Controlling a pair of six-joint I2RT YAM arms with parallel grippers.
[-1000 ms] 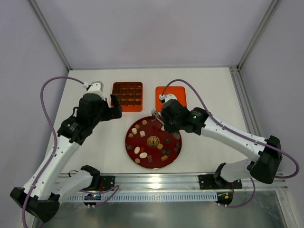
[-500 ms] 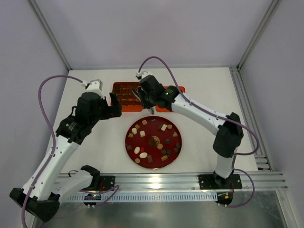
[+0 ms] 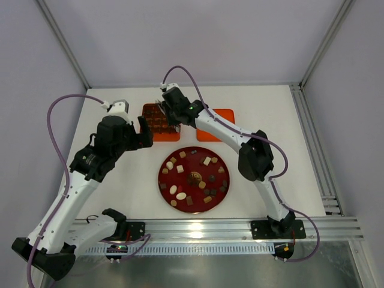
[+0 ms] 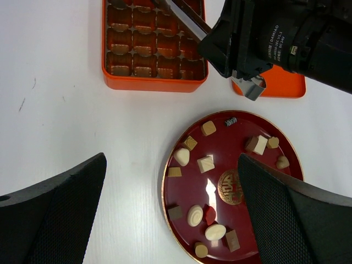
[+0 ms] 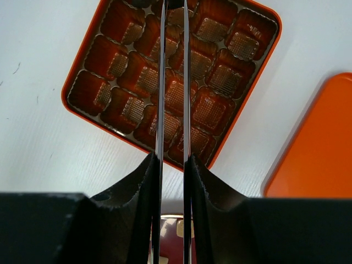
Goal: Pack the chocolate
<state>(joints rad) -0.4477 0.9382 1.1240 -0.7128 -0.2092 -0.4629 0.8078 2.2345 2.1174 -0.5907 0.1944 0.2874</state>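
Where the red plate [image 3: 161, 180] sits in the middle of the top view, the chocolate [image 3: 207, 161] lies scattered across it. The pieces are square, round and oval, in dark brown, tan and cream-white, spread around a gold emblem [image 3: 194, 177] at the plate's centre. In the left wrist view the same pieces show at the lower right of the frame, a cream square and a cream oval among them.

Just above the plate in the top view stands the orange box [image 3: 153, 120], its inside divided into rows of glossy brown cups [image 5: 214, 110]. To the right of the box, a little apart from it, lies the flat orange lid [image 3: 205, 135]. All of these rest on the white table [image 3: 270, 108].

The right claw [image 5: 173, 5] hangs over the box, its two thin blades nearly parallel with only a slim gap between them. Their tips run off the upper edge of the right wrist view, so I cannot tell whether they pinch a piece. The right arm [image 3: 228, 135] crosses over the lid.

The left claw [image 4: 171, 159] hovers above the table near the box's lower left corner, up and left of the plate. Its two dark fingers are spread wide and hold nothing.
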